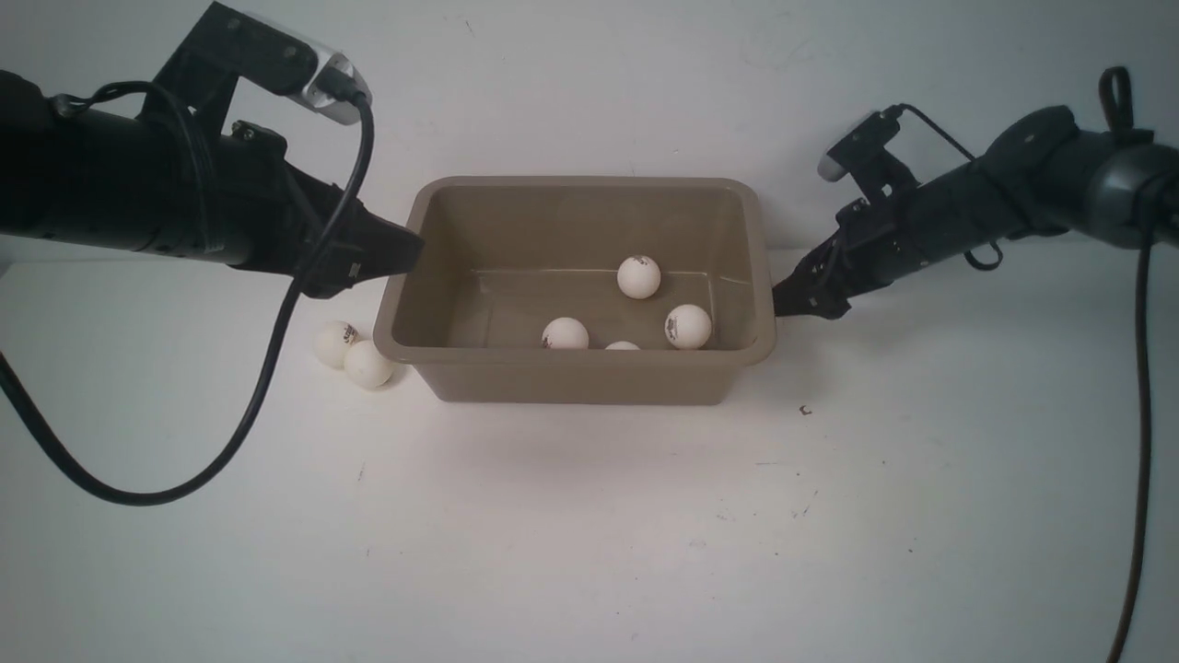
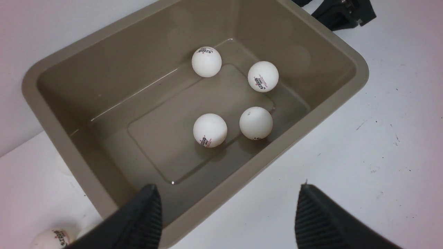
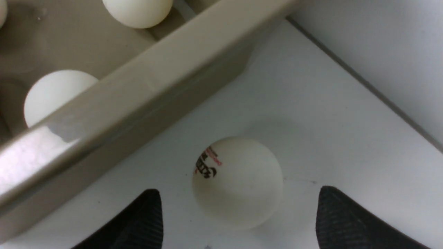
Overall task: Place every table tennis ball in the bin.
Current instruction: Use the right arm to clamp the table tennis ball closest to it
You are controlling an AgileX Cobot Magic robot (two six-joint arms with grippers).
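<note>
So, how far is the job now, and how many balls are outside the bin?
Done: four table tennis balls lie inside the bin. In hand: nothing is gripped; the right gripper stands open around a fifth ball on the table beside the bin's right wall, and the left gripper hangs open and empty at the left rim. Left: that ball and two balls on the table left of the bin.

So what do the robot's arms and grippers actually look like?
The left arm and right arm are thick, mostly matte black tubes. Each wrist carries a small silver-and-black camera on a bracket, and loose black cables hang down. The left gripper and right gripper each taper to two pointed black fingers with ribbed inner faces.
</note>
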